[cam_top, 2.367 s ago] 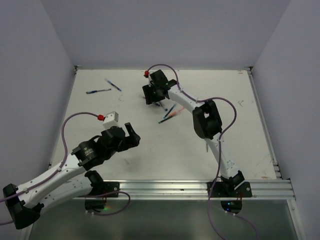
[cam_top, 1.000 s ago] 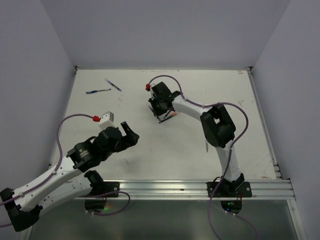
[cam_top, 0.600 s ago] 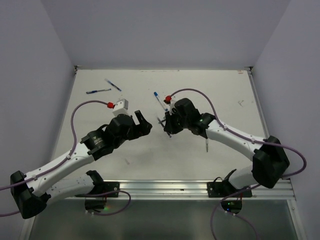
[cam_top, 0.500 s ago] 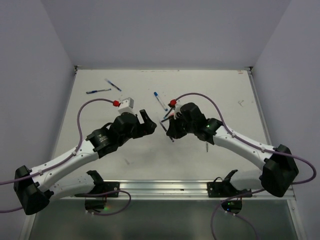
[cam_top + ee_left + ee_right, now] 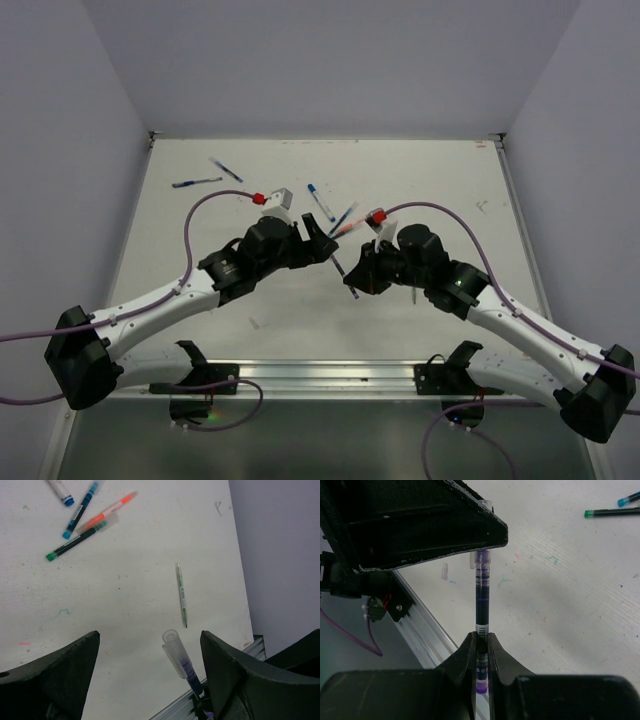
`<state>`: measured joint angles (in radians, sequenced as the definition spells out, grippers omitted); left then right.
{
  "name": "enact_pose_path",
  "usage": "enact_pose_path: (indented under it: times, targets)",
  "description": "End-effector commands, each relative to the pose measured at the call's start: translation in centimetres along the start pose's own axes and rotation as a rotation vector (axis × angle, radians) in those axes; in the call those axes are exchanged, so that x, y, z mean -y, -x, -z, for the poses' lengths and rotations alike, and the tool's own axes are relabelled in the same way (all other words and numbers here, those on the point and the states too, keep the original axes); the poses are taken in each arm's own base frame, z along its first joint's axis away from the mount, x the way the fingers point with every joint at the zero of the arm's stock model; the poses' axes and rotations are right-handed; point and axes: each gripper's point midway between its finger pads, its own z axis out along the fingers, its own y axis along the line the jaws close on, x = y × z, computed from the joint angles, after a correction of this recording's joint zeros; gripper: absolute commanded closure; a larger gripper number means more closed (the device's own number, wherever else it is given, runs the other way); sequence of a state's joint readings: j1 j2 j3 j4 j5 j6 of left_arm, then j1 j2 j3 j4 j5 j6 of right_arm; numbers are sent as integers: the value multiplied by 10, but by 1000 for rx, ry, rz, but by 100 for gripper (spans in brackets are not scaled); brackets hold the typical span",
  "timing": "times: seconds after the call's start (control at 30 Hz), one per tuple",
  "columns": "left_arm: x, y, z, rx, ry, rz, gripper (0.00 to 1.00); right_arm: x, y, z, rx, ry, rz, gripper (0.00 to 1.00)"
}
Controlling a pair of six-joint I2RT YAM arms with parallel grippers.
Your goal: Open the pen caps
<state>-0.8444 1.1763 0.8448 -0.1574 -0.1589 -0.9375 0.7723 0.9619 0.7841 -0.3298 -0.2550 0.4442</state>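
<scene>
My right gripper (image 5: 480, 639) is shut on the lower end of a purple pen (image 5: 482, 600) and holds it slanted above the table (image 5: 250, 290). The pen's translucent cap (image 5: 172, 645) points at the left wrist camera. It is between the fingers of my left gripper (image 5: 150, 640), nearer the right-hand one. Those fingers are wide open and do not touch it. In the top view the left gripper (image 5: 325, 243) and the right gripper (image 5: 358, 283) meet at mid-table with the pen (image 5: 343, 272) between them. From the right wrist, a left finger (image 5: 420, 525) hides part of the cap.
A cluster of capped pens lies behind the grippers: green (image 5: 75, 542), orange (image 5: 107, 512) and blue (image 5: 80, 510). A thin green pen (image 5: 181, 595) lies alone to the right. Two blue pens (image 5: 195, 182) lie far left. A small loose cap (image 5: 444, 571) rests near the front rail (image 5: 330, 372).
The right arm has carried the purple pen from the far pen cluster toward the table's middle. The left arm has swung in, and its open jaws now straddle the cap.
</scene>
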Motion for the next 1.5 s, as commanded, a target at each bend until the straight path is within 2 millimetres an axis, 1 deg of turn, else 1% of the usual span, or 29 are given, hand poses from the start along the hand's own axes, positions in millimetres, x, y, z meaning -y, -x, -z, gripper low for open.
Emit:
enact_pose_path:
  times: [0.0, 0.2, 0.27, 0.37, 0.4, 0.43, 0.6, 0.67, 0.77, 0.87, 1.03, 1.23, 1.43, 1.47]
  targets:
    - [25, 11, 1, 30, -115, 22, 16, -5, -1, 1, -6, 21, -12, 100]
    - [26, 6, 4, 17, -139, 40, 21, -7, 2, -3, 10, 39, -14, 100]
    - [25, 4, 4, 13, -140, 52, 21, -9, 4, -4, 21, 50, -13, 100]
    - [22, 1, 6, 10, -140, 60, 25, -10, 5, -6, 26, 56, -14, 100]
    - [21, 1, 7, 11, -141, 61, 28, -9, 5, -7, 26, 54, -14, 100]
    - [29, 6, 7, 28, -171, 68, 29, -8, 5, -9, 28, 55, -13, 100]
    - [37, 5, 8, 18, -212, 100, 35, -11, 3, -13, 25, 78, -20, 100]
    - [39, 7, 8, 22, -218, 112, 36, -10, 2, -14, 24, 76, -22, 100]
    - [41, 8, 9, 20, -228, 130, 37, -10, 3, -12, 31, 74, -25, 100]
    - [44, 11, 12, 28, -245, 152, 39, -13, 7, -6, 47, 79, -20, 100]
    - [50, 2, 11, -13, -288, 170, 40, -11, 7, 1, 57, 60, -10, 100]
    - [53, -3, 14, -30, -329, 197, 48, -13, 4, 0, 58, 76, -32, 100]
    - [50, 0, 20, -7, -325, 203, 54, -13, 3, 4, 65, 79, -42, 100]
    - [50, 1, 21, -2, -327, 204, 57, -14, 4, 4, 67, 82, -41, 100]
